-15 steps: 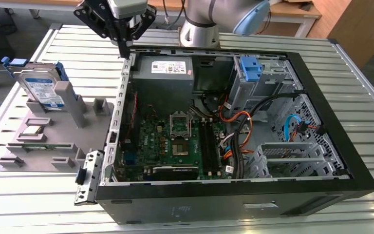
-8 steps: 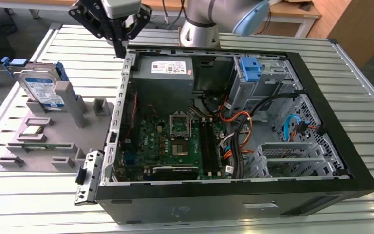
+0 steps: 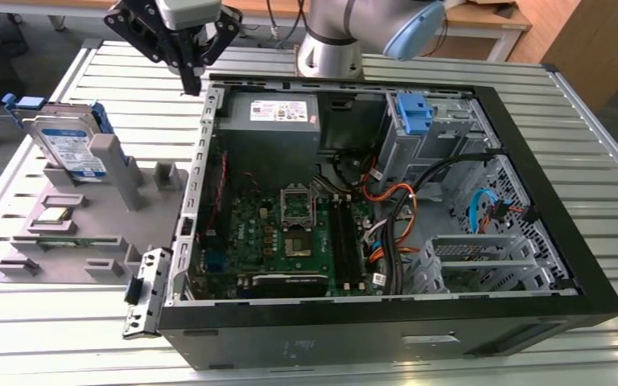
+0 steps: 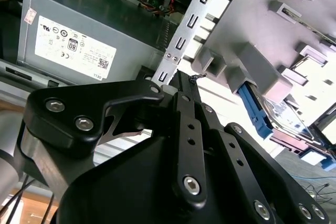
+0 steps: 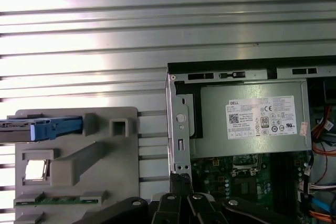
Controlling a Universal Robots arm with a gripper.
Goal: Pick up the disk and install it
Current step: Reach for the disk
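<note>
**Disk waits in its stand, my gripper hangs empty by the case corner**

In the exterior view my black gripper (image 3: pixel 191 83) hangs up high over the far corner of the big black open computer case (image 3: pixel 320 346). Its two fingers are pressed together at the tips. Nothing is between them.

In the first wrist view the gripper (image 5: pixel 181 179) sits right over the shiny metal edge strip (image 5: pixel 176 124) of the case. In the second wrist view the gripper (image 4: pixel 184 80) points at that same strip (image 4: pixel 191 24).

The disk (image 3: pixel 67 149) is a flat silver metal hard drive with a blue-and-white label and a blue plastic bracket along its edges. It stands on its edge in a slot of the grey plastic stand (image 3: pixel 94 241). The stand lies on the silver slatted metal table (image 3: pixel 116 96), at the exterior view's left of the case.

The gripper is well away from the disk, not touching it. In the first wrist view I see the disk (image 5: pixel 21 130) from its thin edge, stuck in the stand (image 5: pixel 118 171). In the second wrist view the disk (image 4: pixel 287 121) pokes out past the stand (image 4: pixel 252 30).

The grey power supply box with a white label (image 3: pixel 271 112) sits inside the case, in the corner closest to the gripper. I see this box in both wrist views (image 5: pixel 252 119) (image 4: pixel 94 30).

A bare blue plastic bracket (image 3: pixel 414 112) sits inside the case, to the exterior view's right of the box. A green circuit board (image 3: pixel 287 229) lies flat on the case floor.
</note>
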